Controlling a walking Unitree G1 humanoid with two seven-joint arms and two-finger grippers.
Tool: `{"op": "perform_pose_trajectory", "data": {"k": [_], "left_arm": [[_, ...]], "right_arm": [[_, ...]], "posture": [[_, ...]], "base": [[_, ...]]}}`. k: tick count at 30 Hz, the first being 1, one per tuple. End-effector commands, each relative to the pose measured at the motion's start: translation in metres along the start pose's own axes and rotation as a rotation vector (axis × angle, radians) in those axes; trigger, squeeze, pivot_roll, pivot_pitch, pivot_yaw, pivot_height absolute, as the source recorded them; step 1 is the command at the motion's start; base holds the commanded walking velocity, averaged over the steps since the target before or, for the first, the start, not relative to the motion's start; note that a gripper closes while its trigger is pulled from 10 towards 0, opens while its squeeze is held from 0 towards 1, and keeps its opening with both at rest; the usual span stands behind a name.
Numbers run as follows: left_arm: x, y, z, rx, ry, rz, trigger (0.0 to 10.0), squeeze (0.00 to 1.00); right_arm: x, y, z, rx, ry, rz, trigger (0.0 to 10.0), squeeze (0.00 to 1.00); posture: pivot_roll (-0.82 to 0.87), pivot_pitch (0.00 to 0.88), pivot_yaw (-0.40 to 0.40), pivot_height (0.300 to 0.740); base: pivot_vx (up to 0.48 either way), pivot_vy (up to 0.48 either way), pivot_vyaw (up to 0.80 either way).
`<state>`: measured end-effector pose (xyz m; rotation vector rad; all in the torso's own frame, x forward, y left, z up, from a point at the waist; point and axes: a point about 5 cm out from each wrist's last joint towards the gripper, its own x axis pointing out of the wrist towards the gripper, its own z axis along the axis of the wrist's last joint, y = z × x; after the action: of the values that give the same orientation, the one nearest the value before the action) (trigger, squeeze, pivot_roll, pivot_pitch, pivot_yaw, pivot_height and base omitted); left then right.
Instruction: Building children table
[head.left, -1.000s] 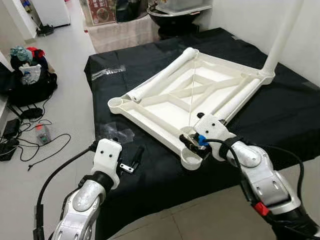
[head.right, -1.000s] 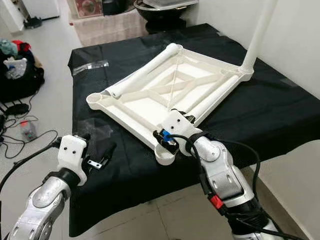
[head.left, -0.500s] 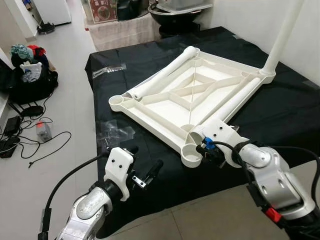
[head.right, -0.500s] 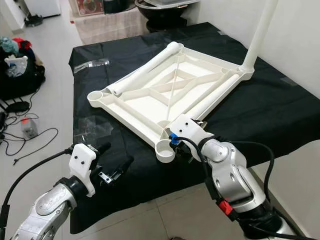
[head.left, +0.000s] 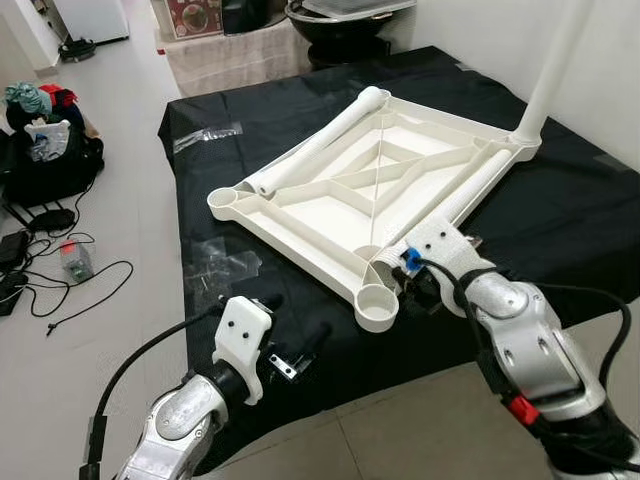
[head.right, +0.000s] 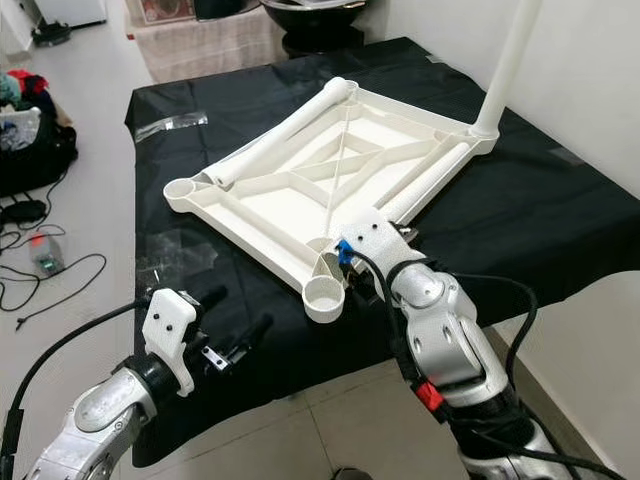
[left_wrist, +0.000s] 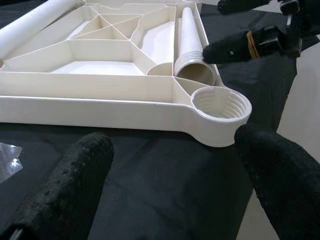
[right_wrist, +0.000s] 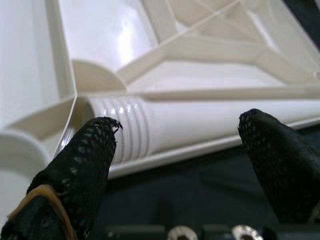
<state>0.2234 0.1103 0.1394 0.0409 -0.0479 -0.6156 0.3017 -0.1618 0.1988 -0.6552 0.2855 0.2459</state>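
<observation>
Tabletop (head.left: 330, 195): we see it white, upside down on the black-covered counter (head.left: 560, 200), ribs facing up; we take it as our landmark.
Upright leg (head.left: 555, 65): screwed into the tabletop's far corner, rising out of the frame.
Loose leg (head.left: 455, 205): lies along the tabletop's right edge, its threaded end just beside the near corner.
Second leg (head.left: 320, 140): lies along the tabletop's left edge, open end toward the left corner.
Near socket (head.left: 378, 305): round threaded cup at the tabletop's near corner, open and unfilled.
Left socket (head.left: 226, 201): same kind of cup at the tabletop's left corner, also unfilled.
Right gripper (head.left: 415, 285): we see it just beside the near socket, at the loose leg's threaded end; its fingers (right_wrist: 85, 165) stand wide apart and grip nothing, the leg lying between and beyond them.
Left gripper (head.left: 300, 350): low over the counter's near edge, left of the near socket and apart from the tabletop; fingers (left_wrist: 75, 185) spread wide, holding nothing.
Plastic wrap (head.left: 225, 262): clear, crumpled on the cloth, near the tabletop's left side.
Floor (head.left: 120, 200): pale tile left of the counter, with a dark bag (head.left: 50, 150) and cables (head.left: 60, 290) well apart from the tabletop.
</observation>
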Motion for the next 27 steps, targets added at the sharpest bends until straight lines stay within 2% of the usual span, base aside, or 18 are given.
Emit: {"op": "perform_pose_trajectory", "data": {"k": [1,5,8,12,15,20,23,27], "left_arm": [[-0.002,-0.002,-0.002,-0.006,0.004,-0.005,10.0,0.0],[-0.002,-0.003,-0.001,-0.008,0.005,-0.013,10.0,0.0],[-0.003,-0.004,-0.001,-0.008,0.005,-0.014,10.0,0.0],[-0.002,-0.005,0.0,-0.01,0.004,-0.013,10.0,0.0],[-0.002,-0.006,0.001,-0.017,-0.002,-0.004,10.0,0.0],[-0.002,-0.006,0.001,-0.017,-0.002,-0.004,10.0,0.0],[-0.002,-0.006,0.001,-0.017,-0.002,-0.007,10.0,0.0],[-0.001,-0.006,0.001,-0.016,-0.004,-0.006,10.0,0.0]], "right_arm": [[0.002,0.003,0.002,0.009,-0.014,0.011,10.0,0.0],[0.006,0.017,0.014,-0.008,-0.065,0.065,10.0,0.0],[0.006,0.018,0.015,-0.018,-0.064,0.069,10.0,0.0],[0.007,0.018,0.012,-0.052,-0.044,0.063,10.0,0.0],[0.011,0.017,-0.001,-0.109,0.031,0.034,10.0,0.0],[0.011,0.016,-0.003,-0.111,0.04,0.028,10.0,0.0],[0.011,0.015,-0.008,-0.113,0.081,0.023,10.0,0.0],[0.011,0.006,-0.012,-0.147,0.123,-0.051,10.0,0.0]], "posture": [[-0.08,0.105,0.018,0.74],[-0.08,0.11,0.018,0.74],[-0.08,0.114,0.018,0.74],[-0.08,0.124,0.006,0.74],[-0.07,0.134,0.01,0.74],[-0.07,0.134,0.01,0.74],[-0.08,0.137,0.011,0.74],[-0.08,0.139,0.012,0.74]], "base": [[0.0,0.0,0.0],[0.0,0.0,0.0],[0.0,0.0,0.0],[0.0,0.0,0.0],[0.0,0.0,0.0],[0.0,0.0,0.0],[0.0,0.0,0.0],[0.0,0.0,0.0]]}}
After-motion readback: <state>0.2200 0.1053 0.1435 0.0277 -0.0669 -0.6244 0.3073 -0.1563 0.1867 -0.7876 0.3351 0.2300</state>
